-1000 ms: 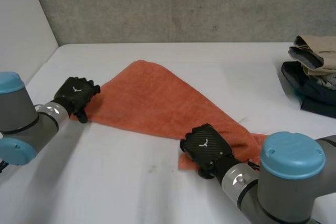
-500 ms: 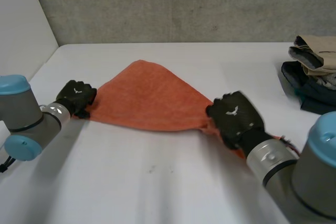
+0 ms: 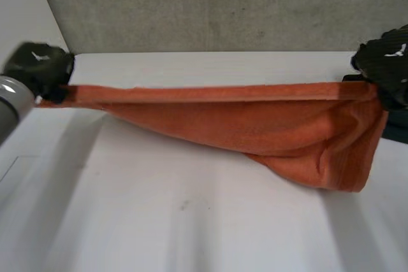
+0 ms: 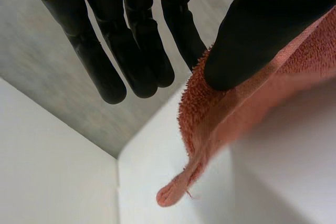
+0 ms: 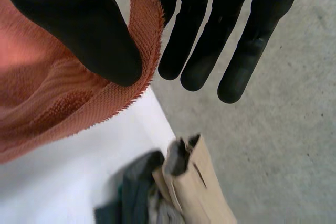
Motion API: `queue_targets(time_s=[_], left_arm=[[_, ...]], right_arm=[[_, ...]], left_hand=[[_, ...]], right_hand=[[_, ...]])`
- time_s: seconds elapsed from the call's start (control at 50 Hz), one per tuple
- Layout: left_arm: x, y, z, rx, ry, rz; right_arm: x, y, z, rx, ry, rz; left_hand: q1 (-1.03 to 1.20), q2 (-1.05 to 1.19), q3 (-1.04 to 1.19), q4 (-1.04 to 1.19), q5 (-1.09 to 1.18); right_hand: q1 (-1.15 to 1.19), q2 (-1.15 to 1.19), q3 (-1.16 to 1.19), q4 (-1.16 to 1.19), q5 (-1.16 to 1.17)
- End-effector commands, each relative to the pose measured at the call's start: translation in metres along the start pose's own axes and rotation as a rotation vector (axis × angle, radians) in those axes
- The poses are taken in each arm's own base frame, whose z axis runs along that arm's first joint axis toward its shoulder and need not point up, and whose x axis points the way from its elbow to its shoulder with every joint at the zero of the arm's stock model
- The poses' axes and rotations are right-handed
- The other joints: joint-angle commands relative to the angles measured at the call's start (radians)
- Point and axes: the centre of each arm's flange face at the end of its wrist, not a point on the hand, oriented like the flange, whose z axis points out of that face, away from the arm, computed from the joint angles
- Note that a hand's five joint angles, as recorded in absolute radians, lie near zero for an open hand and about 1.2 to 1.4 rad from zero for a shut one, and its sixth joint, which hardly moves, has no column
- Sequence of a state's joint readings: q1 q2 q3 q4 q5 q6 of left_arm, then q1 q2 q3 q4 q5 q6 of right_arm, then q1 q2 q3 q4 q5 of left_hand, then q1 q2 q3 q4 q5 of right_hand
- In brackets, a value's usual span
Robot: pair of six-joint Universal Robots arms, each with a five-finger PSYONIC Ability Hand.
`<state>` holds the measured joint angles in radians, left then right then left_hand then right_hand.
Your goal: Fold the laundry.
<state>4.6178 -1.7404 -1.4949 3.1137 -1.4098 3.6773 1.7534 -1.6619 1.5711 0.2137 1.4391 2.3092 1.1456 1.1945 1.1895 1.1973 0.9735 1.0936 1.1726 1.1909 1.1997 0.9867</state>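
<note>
Orange towel (image 3: pixel 255 125) hangs over the table (image 3: pixel 191 221), its taut top edge running straight across from your left hand (image 3: pixel 38 68) to your right hand (image 3: pixel 386 62), each pinching an end corner, with the slack sagging nearer the right.

1 orange towel (image 3: pixel 255 125), 2 hands (left hand (image 3: pixel 38 63), right hand (image 3: pixel 390 62)), 1 clothes pile (image 5: pixel 195 182), 1 table (image 3: pixel 191 221).

White worktop (image 3: pixel 191 221), grey concrete wall (image 3: pixel 223 4) along its far edge, pile of folded clothes (image 5: pixel 178 192) at the right, beige garment (image 5: pixel 197 182) on dark ones.
</note>
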Motion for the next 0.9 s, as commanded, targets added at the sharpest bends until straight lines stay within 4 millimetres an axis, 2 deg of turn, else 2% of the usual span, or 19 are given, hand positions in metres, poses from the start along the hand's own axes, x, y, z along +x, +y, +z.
queue_targets(time_s=[0.02,0.1,0.16,0.22,0.24,0.26,0.3,0.32,0.34,0.38,0.4,0.44,0.5,0.56,0.6,0.68,0.76,0.84,0.9], left_arm=[[-0.006,-0.029,-0.051,0.065,-0.028,-0.016],[0.001,-0.017,-0.051,0.025,-0.008,-0.023],[0.010,-0.002,-0.040,-0.026,0.028,-0.030],[0.027,0.008,-0.020,-0.049,0.084,-0.030],[0.031,0.007,-0.013,-0.040,0.094,-0.027],[0.034,0.007,0.003,-0.025,0.094,-0.024],[0.036,0.005,0.020,-0.003,0.080,-0.019],[0.036,0.002,0.029,0.015,0.067,-0.015],[0.032,-0.007,0.045,0.062,0.017,-0.009],[0.023,-0.023,0.061,0.137,-0.050,-0.004],[0.019,-0.034,0.067,0.185,-0.080,-0.004],[0.006,-0.071,0.081,0.371,-0.168,0.004],[-0.024,-0.122,0.084,0.638,-0.328,0.009],[-0.041,-0.148,0.080,0.782,-0.423,0.006],[-0.041,-0.161,0.076,0.845,-0.448,-0.001],[-0.033,-0.155,0.075,0.803,-0.415,-0.009],[-0.017,-0.129,0.079,0.701,-0.357,-0.013],[-0.002,-0.102,0.077,0.618,-0.304,-0.028],[0.013,-0.074,0.077,0.537,-0.253,-0.053]], right_arm=[[0.002,0.015,0.000,-0.122,-0.075,-0.070],[-0.014,0.032,0.016,-0.178,-0.147,-0.055],[-0.027,0.047,0.033,-0.220,-0.191,-0.034],[-0.034,0.057,0.048,-0.227,-0.193,-0.027],[-0.035,0.060,0.061,-0.218,-0.167,-0.029],[-0.034,0.060,0.068,-0.210,-0.147,-0.031],[-0.031,0.058,0.082,-0.190,-0.098,-0.037],[-0.026,0.054,0.097,-0.163,-0.038,-0.044],[-0.023,0.051,0.104,-0.143,-0.002,-0.048],[-0.014,0.040,0.120,-0.088,0.081,-0.059],[-0.001,0.026,0.133,-0.014,0.174,-0.066],[0.014,0.008,0.142,0.085,0.274,-0.070],[0.045,-0.027,0.153,0.305,0.469,-0.084],[0.066,-0.056,0.152,0.525,0.605,-0.114],[0.071,-0.067,0.150,0.611,0.643,-0.112],[0.070,-0.072,0.149,0.681,0.623,-0.065],[0.067,-0.066,0.153,0.690,0.579,0.007],[0.050,-0.050,0.159,0.670,0.486,0.061],[0.021,-0.030,0.167,0.620,0.352,0.074]], left_hand=[[0.251,0.202,0.207,0.199,0.248],[0.251,0.202,0.207,0.199,0.248],[0.251,0.202,0.207,0.199,0.248],[0.251,0.202,0.207,0.199,0.248],[0.251,0.202,0.207,0.199,0.248],[0.251,0.202,0.207,0.199,0.248],[0.251,0.202,0.207,0.199,0.248],[0.251,0.202,0.207,0.199,0.248],[0.251,0.202,0.207,0.199,0.248],[0.251,0.202,0.207,0.199,0.248],[0.251,0.202,0.207,0.199,0.248],[0.251,0.202,0.207,0.199,0.248],[0.251,0.202,0.207,0.199,0.248],[0.251,0.202,0.207,0.199,0.248],[0.251,0.202,0.207,0.199,0.248],[0.251,0.202,0.207,0.199,0.248],[0.251,0.202,0.207,0.199,0.248],[0.251,0.202,0.207,0.199,0.248],[0.251,0.202,0.207,0.199,0.248]], right_hand=[[0.303,0.224,0.205,0.197,0.235],[0.303,0.224,0.205,0.197,0.235],[0.303,0.224,0.205,0.197,0.235],[0.303,0.224,0.205,0.197,0.235],[0.303,0.224,0.205,0.197,0.235],[0.303,0.224,0.205,0.197,0.235],[0.303,0.224,0.205,0.197,0.235],[0.303,0.224,0.205,0.197,0.235],[0.303,0.224,0.205,0.197,0.235],[0.303,0.224,0.205,0.197,0.235],[0.303,0.224,0.205,0.197,0.235],[0.303,0.224,0.205,0.197,0.235],[0.303,0.224,0.205,0.197,0.235],[0.303,0.224,0.205,0.197,0.235],[0.303,0.224,0.205,0.197,0.235],[0.303,0.224,0.205,0.197,0.235],[0.303,0.224,0.205,0.197,0.235],[0.303,0.224,0.205,0.197,0.235],[0.303,0.224,0.205,0.197,0.235]])
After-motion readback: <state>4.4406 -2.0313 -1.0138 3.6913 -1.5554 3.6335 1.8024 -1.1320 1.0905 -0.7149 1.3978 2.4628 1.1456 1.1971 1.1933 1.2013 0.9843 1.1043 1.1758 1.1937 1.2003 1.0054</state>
